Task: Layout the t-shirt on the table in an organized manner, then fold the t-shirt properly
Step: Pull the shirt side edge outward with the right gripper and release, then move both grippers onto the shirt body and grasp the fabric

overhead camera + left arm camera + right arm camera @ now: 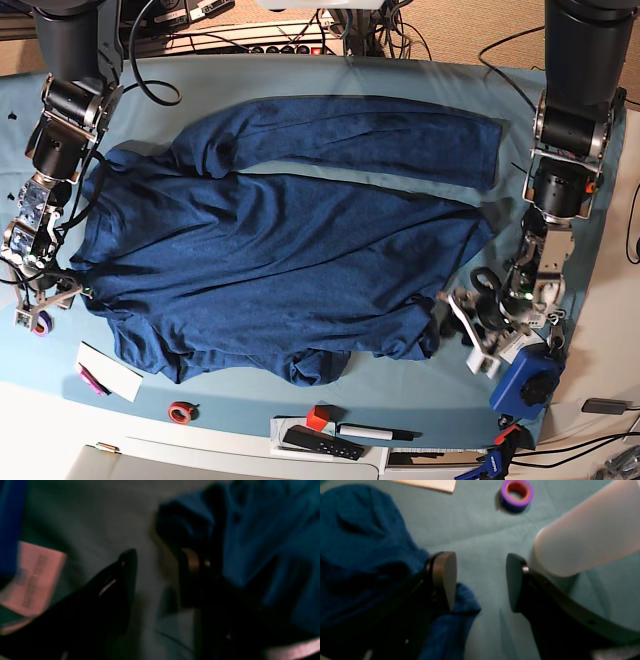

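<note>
Your shirt (270,255) lies spread across the middle of the tabletop (400,385), one sleeve stretched along the upper part of the base view, the hem bunched toward the bottom. Your right hand (481,580) sits at the left edge of that view with its fingers parted over bare teal cloth, nothing between them; blue fabric lies against one finger. Your left hand (155,580) at the lower right is open too, holding nothing, the shirt just beside it. A purple tape roll (516,493) lies near.
</note>
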{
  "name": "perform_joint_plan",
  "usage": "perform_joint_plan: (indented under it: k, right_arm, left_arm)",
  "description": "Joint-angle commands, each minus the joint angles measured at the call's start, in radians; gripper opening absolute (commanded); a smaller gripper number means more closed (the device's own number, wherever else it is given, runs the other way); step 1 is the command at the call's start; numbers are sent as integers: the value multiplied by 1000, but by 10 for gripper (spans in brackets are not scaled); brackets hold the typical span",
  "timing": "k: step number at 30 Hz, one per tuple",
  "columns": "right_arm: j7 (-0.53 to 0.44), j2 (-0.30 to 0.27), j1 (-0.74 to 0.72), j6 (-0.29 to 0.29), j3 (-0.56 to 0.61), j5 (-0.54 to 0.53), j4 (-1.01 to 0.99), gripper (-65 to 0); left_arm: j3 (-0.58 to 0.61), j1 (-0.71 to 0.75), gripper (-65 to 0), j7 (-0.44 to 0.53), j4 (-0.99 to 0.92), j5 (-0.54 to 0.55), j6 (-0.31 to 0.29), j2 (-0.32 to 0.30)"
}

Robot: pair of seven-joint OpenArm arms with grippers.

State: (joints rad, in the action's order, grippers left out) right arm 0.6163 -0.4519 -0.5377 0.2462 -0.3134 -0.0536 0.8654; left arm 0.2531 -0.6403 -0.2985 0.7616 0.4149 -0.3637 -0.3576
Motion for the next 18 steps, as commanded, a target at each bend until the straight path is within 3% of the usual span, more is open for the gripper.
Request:
perform_joint_plan:
  k: [1, 4, 6, 10, 11, 14, 18]
  right_arm:
    - [-11, -29, -32, 13, -3, -23, 18, -337]
    - [22, -30, -30, 94, -3, -109, 33, -337]
    - [58, -30, -24, 178, -3, -219, 66, -337]
    - [227, -22, -22, 418, -3, -539, 133, -338]
    - [290, -15, -22, 452, -2, -636, 144, -340]
    - [460, 16, -22, 452, -2, -867, 155, -341]
    - [531, 86, -20, 452, -2, -907, 155, -341]
  left_arm:
    - [-25, -36, -371, 11, 31, 20, -10, -11]
    - [-83, -36, -371, 0, 52, 59, -86, -11]
    - [-100, -36, -374, 4, 52, 60, -103, -10]
    - [-99, -38, -391, 27, 33, 43, 59, 5]
    - [-99, -39, -391, 30, 25, 43, 80, 11]
    - [-99, -42, -391, 31, 8, 42, 78, 45]
    - [-99, -43, -405, 53, -10, -21, 80, 111]
